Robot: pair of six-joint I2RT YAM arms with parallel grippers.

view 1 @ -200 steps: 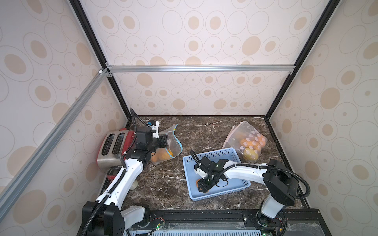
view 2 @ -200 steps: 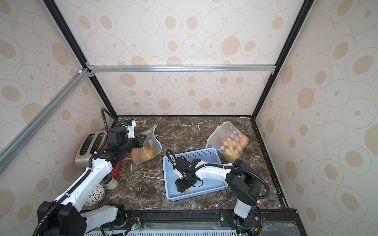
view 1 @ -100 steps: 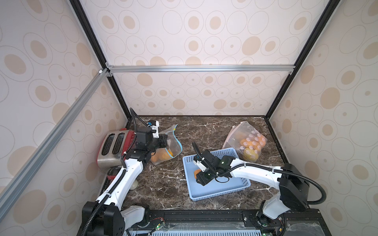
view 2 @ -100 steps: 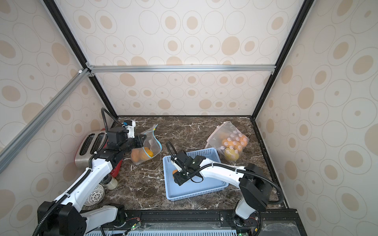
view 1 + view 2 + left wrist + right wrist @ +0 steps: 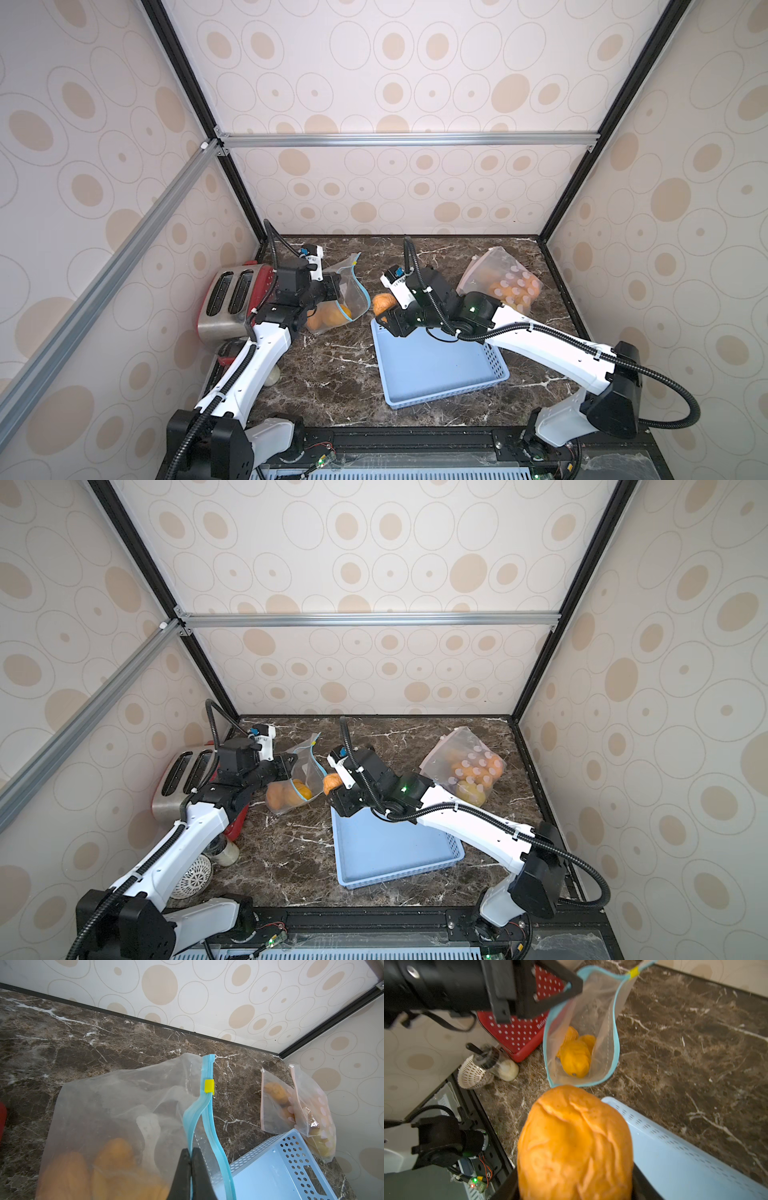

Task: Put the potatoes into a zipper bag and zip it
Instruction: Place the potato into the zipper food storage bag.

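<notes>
My left gripper (image 5: 190, 1150) is shut on one lip of a clear zipper bag (image 5: 124, 1101) with a blue zip strip, and holds its mouth open. A yellow slider (image 5: 209, 1085) sits at the strip's far end. Orange potatoes (image 5: 576, 1057) lie at the bottom of the bag (image 5: 353, 291). My right gripper (image 5: 574, 1180) is shut on a wrinkly orange potato (image 5: 575, 1142). In both top views that potato (image 5: 383, 302) hangs over the basket's far left corner, just right of the bag mouth (image 5: 305, 766).
A light blue basket (image 5: 436, 365) lies under my right arm. A second bag (image 5: 503, 282) with potatoes leans at the back right. A red and silver toaster (image 5: 232, 299) stands at the left wall, with a jar (image 5: 226, 854) and a white mesh ball (image 5: 195, 875) in front of it.
My right gripper has lifted the potato out of the basket and carried it back and left, up to the bag mouth. The left arm and the bag have stayed still.
</notes>
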